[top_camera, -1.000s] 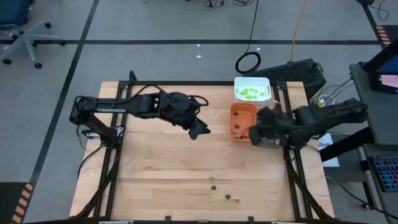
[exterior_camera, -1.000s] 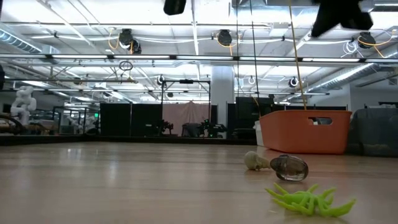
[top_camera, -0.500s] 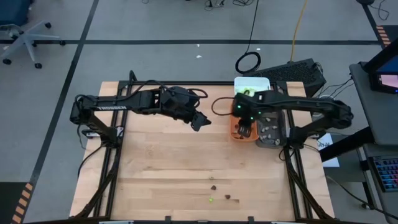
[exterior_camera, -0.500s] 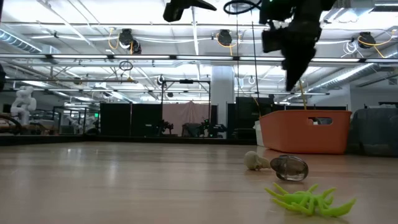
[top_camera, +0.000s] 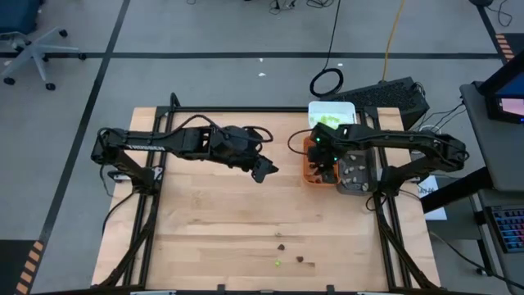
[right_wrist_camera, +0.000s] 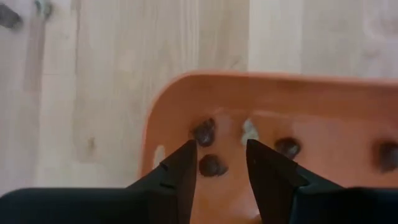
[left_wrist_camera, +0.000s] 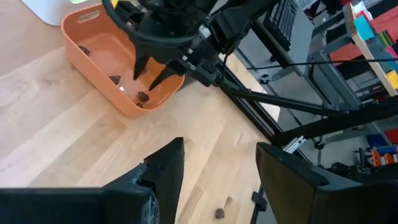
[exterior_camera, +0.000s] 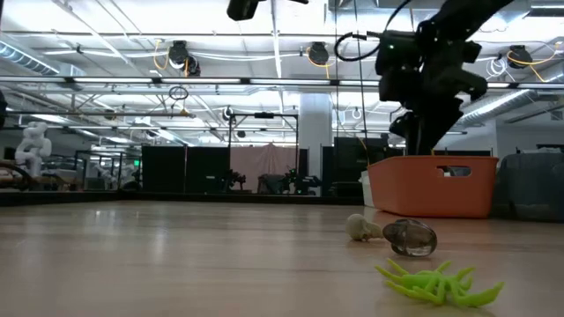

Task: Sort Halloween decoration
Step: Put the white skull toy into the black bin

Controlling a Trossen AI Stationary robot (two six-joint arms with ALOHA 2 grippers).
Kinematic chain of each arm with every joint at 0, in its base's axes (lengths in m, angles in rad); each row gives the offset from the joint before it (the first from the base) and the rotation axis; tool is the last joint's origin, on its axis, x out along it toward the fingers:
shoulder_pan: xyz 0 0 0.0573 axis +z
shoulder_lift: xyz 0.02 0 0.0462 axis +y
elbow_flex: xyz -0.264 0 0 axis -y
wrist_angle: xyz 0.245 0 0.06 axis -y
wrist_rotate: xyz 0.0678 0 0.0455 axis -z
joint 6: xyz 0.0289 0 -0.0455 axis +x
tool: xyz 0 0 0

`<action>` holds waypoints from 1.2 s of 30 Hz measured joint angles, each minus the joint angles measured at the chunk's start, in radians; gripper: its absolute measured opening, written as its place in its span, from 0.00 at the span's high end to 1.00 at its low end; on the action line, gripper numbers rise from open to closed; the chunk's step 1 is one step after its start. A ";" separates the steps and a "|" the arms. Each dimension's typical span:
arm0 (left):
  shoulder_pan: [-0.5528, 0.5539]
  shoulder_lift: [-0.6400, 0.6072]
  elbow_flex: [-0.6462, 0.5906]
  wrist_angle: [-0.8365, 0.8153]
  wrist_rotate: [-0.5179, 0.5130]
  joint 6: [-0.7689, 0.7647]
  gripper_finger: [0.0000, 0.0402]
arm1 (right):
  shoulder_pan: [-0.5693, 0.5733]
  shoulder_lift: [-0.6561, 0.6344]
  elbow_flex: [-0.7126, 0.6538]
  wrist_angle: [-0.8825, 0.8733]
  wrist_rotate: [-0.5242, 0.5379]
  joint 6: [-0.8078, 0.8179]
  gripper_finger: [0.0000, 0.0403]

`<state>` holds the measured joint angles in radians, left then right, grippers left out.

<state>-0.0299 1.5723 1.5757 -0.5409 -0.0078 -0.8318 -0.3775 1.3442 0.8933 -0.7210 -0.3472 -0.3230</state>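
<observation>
Tiny Halloween decoration pieces lie near the table's front edge: a lime-green spider (exterior_camera: 436, 282), a dark piece (exterior_camera: 410, 236) and a pale one (exterior_camera: 359, 227). More dark pieces (right_wrist_camera: 204, 132) lie on the floor of the orange tray (top_camera: 309, 147). My right gripper (right_wrist_camera: 217, 165) hangs open over that tray's near end, pointing steeply down, fingers on either side of a dark piece (right_wrist_camera: 212, 165) lying below them. My left gripper (top_camera: 264, 170) hovers open above the table's middle, holding nothing.
A white tray (top_camera: 344, 108) with lime-green pieces stands behind the orange one. To the orange tray's right, a grey tray (top_camera: 358, 182) holds pale pieces. Bare wood lies between the trays and the loose pieces at the front.
My right gripper has swung from over the grey tray toward the table's left, to the orange tray, and has sunk toward its floor while rolling about its own pointing line.
</observation>
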 joint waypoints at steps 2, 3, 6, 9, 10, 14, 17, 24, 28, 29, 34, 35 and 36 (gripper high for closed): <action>-0.006 0.000 0.000 0.000 -0.014 0.000 0.49 | -0.001 -0.009 -0.028 0.057 0.001 -0.034 0.69; -0.007 0.000 0.000 0.000 -0.017 0.000 0.49 | -0.001 -0.009 -0.038 0.080 0.001 -0.042 0.69; -0.010 0.000 0.000 0.000 -0.020 -0.001 0.49 | -0.001 -0.009 -0.067 0.136 0.001 -0.060 0.69; -0.010 0.000 0.000 0.000 -0.020 -0.001 0.49 | -0.001 0.003 -0.097 0.178 0.001 -0.063 0.69; -0.010 0.000 0.000 0.001 -0.020 -0.001 0.49 | -0.001 0.010 -0.102 0.181 0.001 -0.063 0.69; -0.010 0.000 0.000 0.000 -0.020 -0.001 0.49 | -0.001 0.053 -0.107 0.195 0.001 -0.065 0.69; -0.010 0.000 0.000 0.001 -0.020 -0.001 0.49 | -0.002 0.080 -0.107 0.211 0.001 -0.077 0.67; -0.010 0.000 0.000 0.000 -0.020 -0.002 0.49 | -0.002 0.143 -0.107 0.235 0.002 -0.090 0.59; -0.010 0.000 0.000 0.000 -0.020 -0.001 0.49 | -0.002 0.160 -0.107 0.245 0.006 -0.089 0.59; -0.010 0.000 0.000 0.000 -0.020 -0.001 0.49 | -0.002 0.164 -0.107 0.243 0.008 -0.089 0.60; -0.010 0.000 0.000 -0.003 -0.020 -0.002 0.49 | -0.003 0.189 -0.107 0.239 0.066 -0.085 0.61; -0.010 0.000 0.000 -0.003 -0.020 -0.001 0.49 | -0.003 0.193 -0.107 0.239 0.077 -0.085 0.61; -0.010 0.000 0.000 -0.004 -0.020 -0.001 0.49 | -0.003 0.197 -0.107 0.239 0.085 -0.087 0.61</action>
<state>-0.0399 1.5726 1.5757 -0.5446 -0.0277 -0.8330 -0.3801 1.5414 0.7860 -0.4821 -0.2620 -0.4099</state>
